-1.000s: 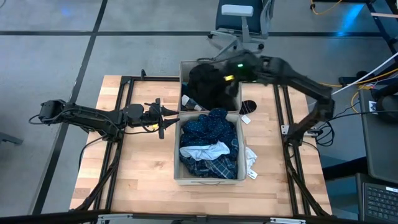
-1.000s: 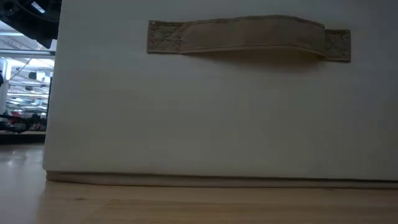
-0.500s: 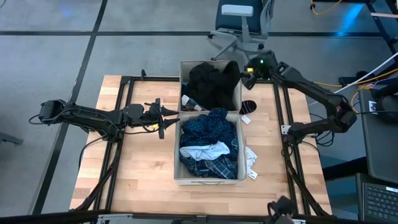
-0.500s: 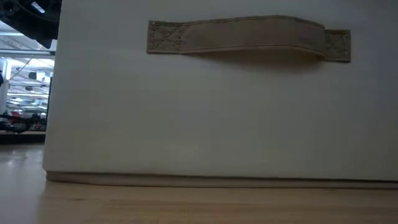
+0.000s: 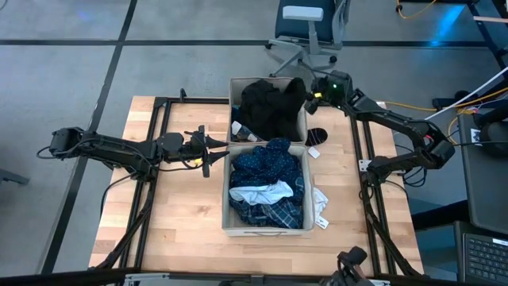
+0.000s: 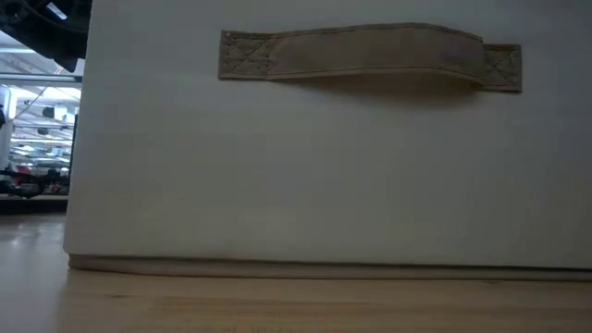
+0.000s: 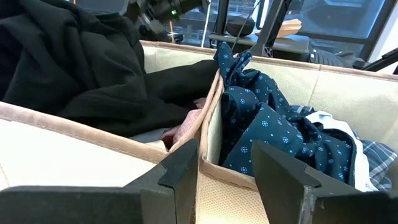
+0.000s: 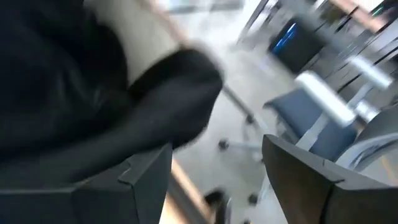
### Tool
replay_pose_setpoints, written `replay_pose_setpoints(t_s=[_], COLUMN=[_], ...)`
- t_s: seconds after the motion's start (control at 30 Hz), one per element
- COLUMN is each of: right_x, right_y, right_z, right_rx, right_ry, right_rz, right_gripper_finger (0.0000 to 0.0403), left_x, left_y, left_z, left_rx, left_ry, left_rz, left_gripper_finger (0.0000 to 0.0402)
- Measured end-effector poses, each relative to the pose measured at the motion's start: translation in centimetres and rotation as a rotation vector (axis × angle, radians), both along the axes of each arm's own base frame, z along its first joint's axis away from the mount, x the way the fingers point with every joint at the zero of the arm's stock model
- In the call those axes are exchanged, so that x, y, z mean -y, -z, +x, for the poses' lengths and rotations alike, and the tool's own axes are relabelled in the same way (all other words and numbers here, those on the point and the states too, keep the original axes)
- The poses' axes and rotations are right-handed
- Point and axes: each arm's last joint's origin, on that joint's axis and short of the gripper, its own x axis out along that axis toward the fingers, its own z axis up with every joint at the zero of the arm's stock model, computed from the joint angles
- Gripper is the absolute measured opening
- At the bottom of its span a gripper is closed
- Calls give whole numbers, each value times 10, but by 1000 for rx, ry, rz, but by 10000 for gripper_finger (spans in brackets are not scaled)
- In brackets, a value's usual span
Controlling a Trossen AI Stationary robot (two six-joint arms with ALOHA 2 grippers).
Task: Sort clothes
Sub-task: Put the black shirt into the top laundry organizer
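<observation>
High view: two beige square fabric bins sit end to end in the middle of the light wooden table [image 5: 182,238], the far bin [image 5: 235,87] reaching the table's far edge, the near bin [image 5: 225,214] stopping short of its near edge. A bulky black garment [image 5: 270,107] fills the far bin and drapes over its far right corner. In the near bin lie three pieces: a navy dotted garment [image 5: 270,163] on top, a strip of white top [image 5: 262,193] below it, and a blue-white plaid shirt [image 5: 266,213] nearest the near edge. A dark sock [image 5: 317,136] lies on the table beside the bins' right walls. The left gripper [image 5: 213,145] rests at the seam between the bins on their left side, its fingers apart and empty. The right gripper [image 5: 316,94] hovers at the far bin's far right corner, beside the draped black cloth.

Low view: one bin wall [image 6: 324,185] with a single sewn beige handle strap [image 6: 370,55] blocks nearly everything; no clothes show.

Left wrist view: its two dark fingers [image 7: 180,177] stand parted before the bins' meeting rims; a scrap of pink fabric [image 7: 183,127] peeks under the black garment [image 7: 68,62].

Right wrist view: blurred; two fingers [image 8: 143,171] spread wide, nothing between them, black cloth [image 8: 74,93] ahead.
</observation>
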Motion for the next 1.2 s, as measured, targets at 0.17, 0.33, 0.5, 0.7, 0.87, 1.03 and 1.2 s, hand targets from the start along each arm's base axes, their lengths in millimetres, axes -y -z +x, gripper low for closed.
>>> replay_pose_setpoints(t_s=[0.17, 0.33, 0.5, 0.7, 0.87, 1.03, 1.2], right_x=[4, 4, -12, -30, -27, -19, -20], right_y=[-15, -23, -21, -28, -18, -3, -3], right_z=[4, 7, 22, 20, 15, 17, 18], right_rx=[105, 193, 201, 63, 25, 26, 23], right_ry=[5, -73, -256, -112, -49, -69, -88], right_rz=[-128, -169, -114, -193, -91, 9, 6], right_gripper_finger=[247, 247, 247, 247, 247, 242, 176], left_x=[0, 0, 0, 0, 0, 0, 0], left_y=[0, 0, 0, 0, 0, 0, 0], left_z=[0, 0, 0, 0, 0, 0, 0], left_rx=[0, -1, -3, -5, -6, -4, -1], left_ry=[0, 1, 0, 1, 1, 0, -2], left_rz=[0, 7, 6, 6, 7, 0, -15], left_gripper_finger=[139, 139, 139, 139, 139, 139, 139])
